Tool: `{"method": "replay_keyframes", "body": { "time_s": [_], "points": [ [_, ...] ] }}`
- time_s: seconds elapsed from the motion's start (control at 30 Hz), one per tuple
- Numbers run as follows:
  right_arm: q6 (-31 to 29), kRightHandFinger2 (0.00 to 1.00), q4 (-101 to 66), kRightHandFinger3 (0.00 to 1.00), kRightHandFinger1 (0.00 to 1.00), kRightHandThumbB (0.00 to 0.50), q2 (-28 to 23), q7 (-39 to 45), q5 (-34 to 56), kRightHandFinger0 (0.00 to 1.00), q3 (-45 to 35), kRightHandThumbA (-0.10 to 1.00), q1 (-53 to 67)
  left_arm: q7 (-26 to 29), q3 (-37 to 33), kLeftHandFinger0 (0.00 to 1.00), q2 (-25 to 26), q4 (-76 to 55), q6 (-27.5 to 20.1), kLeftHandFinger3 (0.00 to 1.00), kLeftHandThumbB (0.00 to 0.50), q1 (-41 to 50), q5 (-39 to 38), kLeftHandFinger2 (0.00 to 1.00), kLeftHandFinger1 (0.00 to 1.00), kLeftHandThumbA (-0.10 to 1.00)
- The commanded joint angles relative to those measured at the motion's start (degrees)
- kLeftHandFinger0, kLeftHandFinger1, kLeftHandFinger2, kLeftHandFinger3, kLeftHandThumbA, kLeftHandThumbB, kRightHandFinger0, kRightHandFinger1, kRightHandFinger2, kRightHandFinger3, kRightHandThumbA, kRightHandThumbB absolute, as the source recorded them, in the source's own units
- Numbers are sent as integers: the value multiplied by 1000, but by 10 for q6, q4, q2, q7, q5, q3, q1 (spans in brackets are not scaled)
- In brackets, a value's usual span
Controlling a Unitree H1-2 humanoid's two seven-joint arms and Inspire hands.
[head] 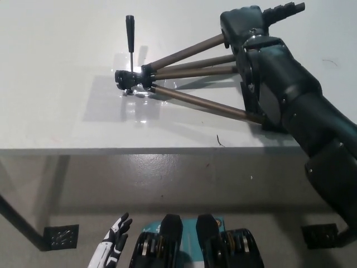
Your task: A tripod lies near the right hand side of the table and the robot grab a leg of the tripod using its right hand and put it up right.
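The tripod [184, 67] lies flat on the white table [67, 111], with its head [127, 79] to the left and a thin black handle [130, 33] pointing away. Its three bronze legs fan out to the right. My black right hand [254, 22] lies over the far end of the upper leg [187, 51], whose foot shows to the right of my hand. My forearm hides the feet of the other legs. My white left hand [113, 245] rests low at the bottom left, below the table, its fingers apart.
The table's front edge [167, 149] crosses the picture at mid height, with grey floor below it. Two black foot plates [61, 237] [319, 234] sit on the floor. A small dark mark [220, 140] lies near the edge.
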Motion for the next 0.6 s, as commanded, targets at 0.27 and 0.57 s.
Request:
{"method": "replay_keyframes", "body": {
  "time_s": [0.27,0.57],
  "points": [
    [-174,661,-39,868,232,57,2,-219,153,0,-226,-100,-75,-17,-10,1000,12,-34,-12,1000,371,-4,11,1000,1000,1000],
    [-168,569,-62,759,89,121,23,-209,214,0,-369,-100,-139,-23,-10,1000,11,-26,-13,1000,367,-11,3,1000,1000,1000]
  ]
}}
